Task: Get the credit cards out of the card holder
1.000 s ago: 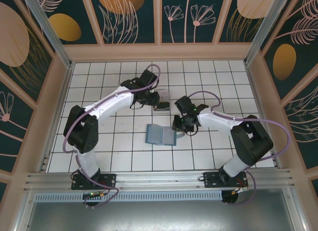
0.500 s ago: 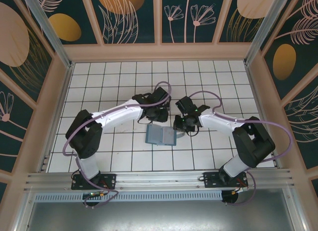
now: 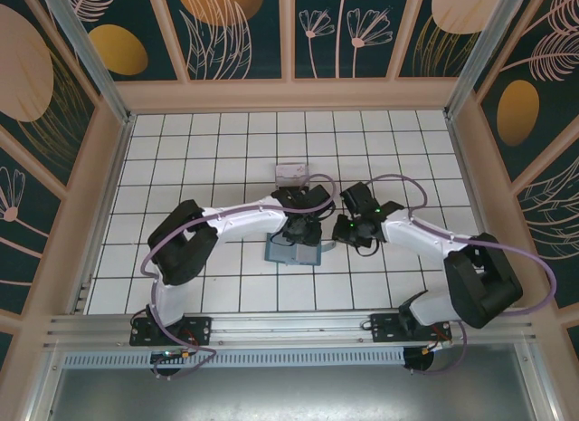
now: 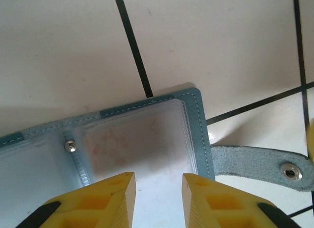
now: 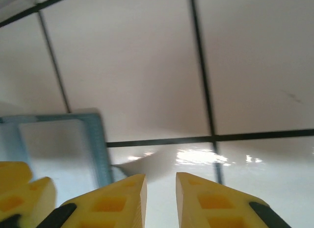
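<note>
Teal card holder (image 4: 147, 139) lies open on the tabletop (image 4: 221, 51); left gripper (image 4: 158, 181) is over it, right gripper (image 5: 161, 181) just beside, both slightly spread, empty.

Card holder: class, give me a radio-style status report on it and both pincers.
Left pincer slightly open, empty, over open card holder. Right pincer slightly open, empty, beside its edge. Nothing in the way.

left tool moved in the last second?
Yes. In the top view the left tool has come toward the near edge, from tiles beyond the card holder to right over it.
</note>
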`<state>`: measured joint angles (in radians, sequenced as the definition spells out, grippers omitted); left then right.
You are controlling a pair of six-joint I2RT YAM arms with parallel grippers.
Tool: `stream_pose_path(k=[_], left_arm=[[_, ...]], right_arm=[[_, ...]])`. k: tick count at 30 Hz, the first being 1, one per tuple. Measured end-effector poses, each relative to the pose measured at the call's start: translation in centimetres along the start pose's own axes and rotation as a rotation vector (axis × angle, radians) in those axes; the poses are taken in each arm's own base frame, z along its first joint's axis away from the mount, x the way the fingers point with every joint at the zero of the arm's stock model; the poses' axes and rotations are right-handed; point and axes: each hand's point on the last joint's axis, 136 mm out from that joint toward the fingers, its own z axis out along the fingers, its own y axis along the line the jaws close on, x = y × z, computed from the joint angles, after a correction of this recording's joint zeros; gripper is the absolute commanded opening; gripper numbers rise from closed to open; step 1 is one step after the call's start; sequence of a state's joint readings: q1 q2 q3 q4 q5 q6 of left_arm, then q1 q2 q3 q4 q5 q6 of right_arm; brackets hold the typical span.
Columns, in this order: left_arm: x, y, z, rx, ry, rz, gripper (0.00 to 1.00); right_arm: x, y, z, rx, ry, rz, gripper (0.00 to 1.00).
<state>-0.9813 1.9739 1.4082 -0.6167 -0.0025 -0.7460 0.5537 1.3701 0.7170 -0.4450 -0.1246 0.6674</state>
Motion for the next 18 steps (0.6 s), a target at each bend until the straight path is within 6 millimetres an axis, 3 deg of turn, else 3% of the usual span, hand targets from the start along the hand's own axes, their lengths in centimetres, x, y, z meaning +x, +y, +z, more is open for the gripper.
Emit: stream_pose_path(k=[5,12,18], left_arm=[[-0.1,-0.5,0.8,-0.041,-0.001,-0.005,0.37],[1.1,-0.9,1.9,-0.070,0.031,0.003,0.39],[1.0,-0.9,2.0,-0.079,0.027,-0.006,0.37]], right_arm=[[-0.2,-2.3,-0.6,0.009,-0.025,0.065,0.24],[-0.9,-2.2,-1.7,-0.022,-0.065,0.073,0.24],[-0.8,-2.2,-2.0,-0.031,-0.069,0.072,0.24]])
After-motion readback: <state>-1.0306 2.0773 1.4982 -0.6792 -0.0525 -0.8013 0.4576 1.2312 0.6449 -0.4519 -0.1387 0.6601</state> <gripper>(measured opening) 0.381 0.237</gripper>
